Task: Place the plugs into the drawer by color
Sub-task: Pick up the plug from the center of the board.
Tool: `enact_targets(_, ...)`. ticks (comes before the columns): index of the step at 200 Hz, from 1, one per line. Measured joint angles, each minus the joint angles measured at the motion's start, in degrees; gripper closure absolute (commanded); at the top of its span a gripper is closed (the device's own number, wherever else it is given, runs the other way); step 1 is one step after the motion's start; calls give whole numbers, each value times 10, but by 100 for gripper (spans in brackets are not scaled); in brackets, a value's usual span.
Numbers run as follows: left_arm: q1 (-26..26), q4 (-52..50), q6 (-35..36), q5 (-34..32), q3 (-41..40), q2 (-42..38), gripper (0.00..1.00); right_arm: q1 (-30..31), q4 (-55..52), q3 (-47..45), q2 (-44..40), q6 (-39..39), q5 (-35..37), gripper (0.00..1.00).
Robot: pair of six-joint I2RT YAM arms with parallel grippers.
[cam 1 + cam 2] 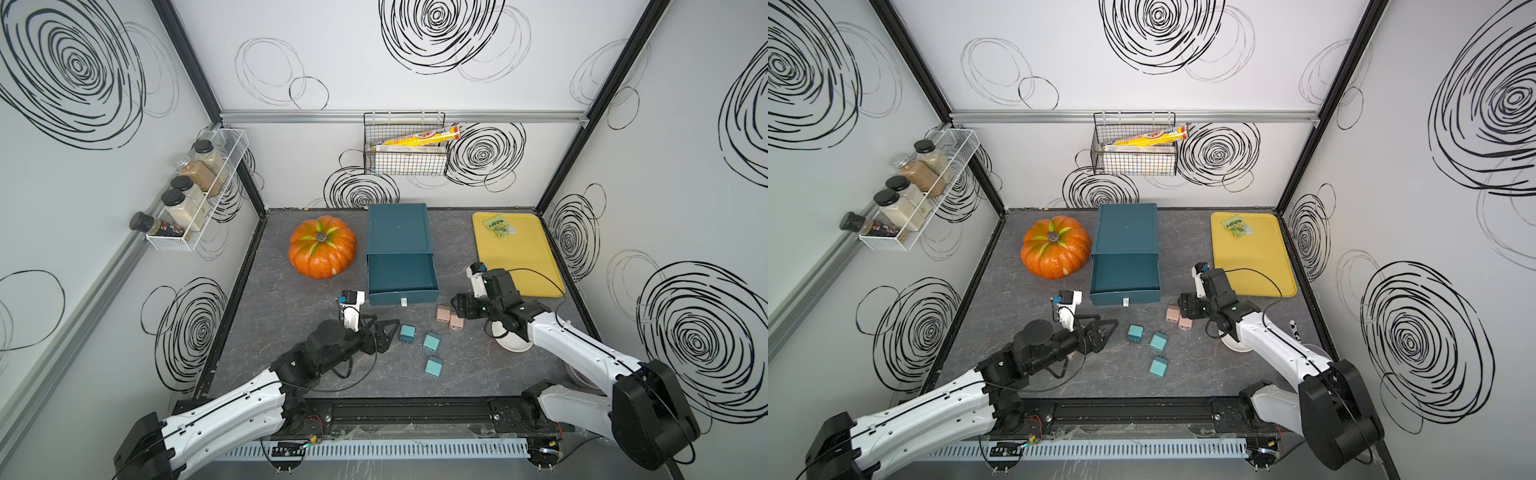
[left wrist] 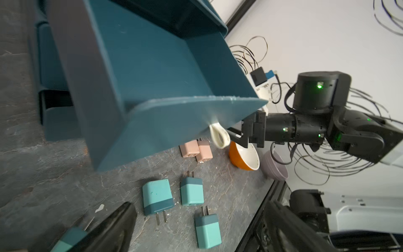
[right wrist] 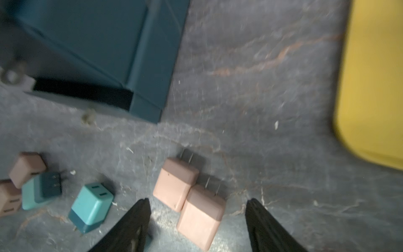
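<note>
Top drawer (image 1: 402, 272) pulled open, bare inside, reachable from above. Before drawer front: pink plugs (image 1: 444, 313) and teal plugs (image 1: 432, 342) scattered on bench (image 1: 478, 374). Pumpkin (image 1: 322, 247) close at drawer's left; yellow tray (image 1: 515, 257) farther right.

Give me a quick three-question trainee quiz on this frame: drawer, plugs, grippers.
1. True or false: the pulled-out top drawer already has a plug in it.
2. In the right wrist view, what lies between the open jaws of the right gripper?
A. a pink plug, not gripped
B. the pumpkin
C. a spice jar
3. Fill in: both top views show ___ teal plugs lying in the open on the table in front of the drawer.

Key: 1 false, the drawer is bare; 2 A; 3 three.
</note>
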Motion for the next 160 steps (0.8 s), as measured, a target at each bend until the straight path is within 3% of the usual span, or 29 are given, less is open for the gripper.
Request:
enact_targets(68,0,19,79,26,-16,-37,1,8,41,-43,44,7,2,33)
enact_targets(114,0,-4,97,21,-16,-54,1,17,64,-43,70,7,0,35)
enact_targets(141,0,-16,101,13,-16,-59,1,23,65,-43,84,10,16,44)
enact_targets(160,0,-24,103,9,-16,-58,1,26,59,-43,88,15,33,44)
